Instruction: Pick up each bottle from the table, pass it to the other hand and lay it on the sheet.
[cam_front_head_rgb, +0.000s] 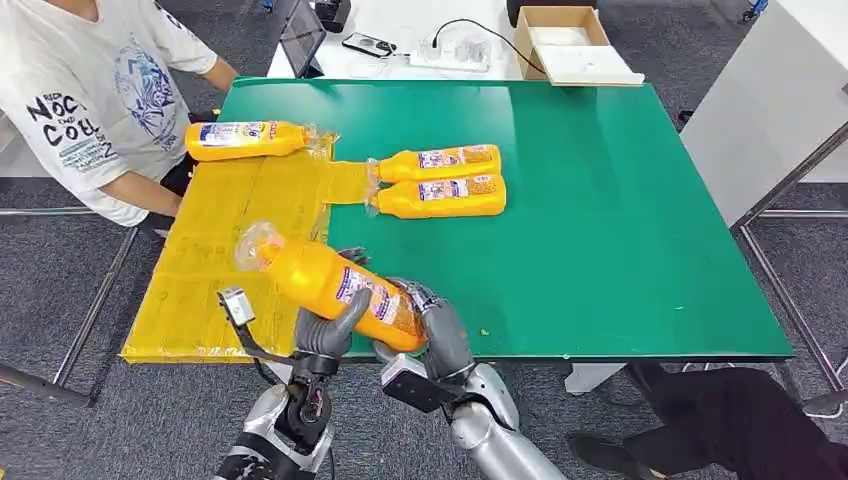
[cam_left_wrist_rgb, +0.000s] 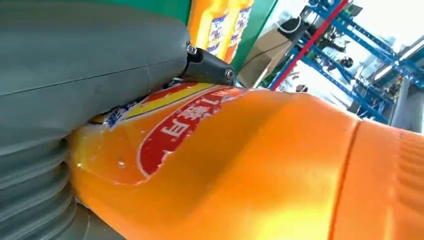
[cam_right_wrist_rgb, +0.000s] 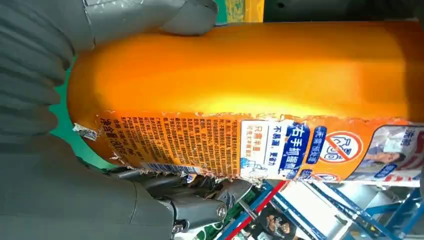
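An orange bottle (cam_front_head_rgb: 325, 282) with a clear cap is held tilted above the table's near edge, cap toward the yellow sheet (cam_front_head_rgb: 230, 230). My left hand (cam_front_head_rgb: 325, 335) grips its middle from below and my right hand (cam_front_head_rgb: 435, 325) clasps its base end. Both wrist views show the same bottle close up (cam_left_wrist_rgb: 250, 165) (cam_right_wrist_rgb: 240, 75), with grey thumbs wrapped against it. Two more orange bottles (cam_front_head_rgb: 440, 162) (cam_front_head_rgb: 445, 196) lie side by side on the green table (cam_front_head_rgb: 600, 220), caps at the sheet's edge. Another bottle (cam_front_head_rgb: 245, 140) lies on the sheet's far end.
A person in a white printed T-shirt (cam_front_head_rgb: 90, 100) sits at the table's far left, an arm near the sheet. Behind the green table stand a tablet (cam_front_head_rgb: 300, 35), a phone (cam_front_head_rgb: 367, 44), cables and an open cardboard box (cam_front_head_rgb: 565, 40). A white table (cam_front_head_rgb: 770, 100) flanks the right.
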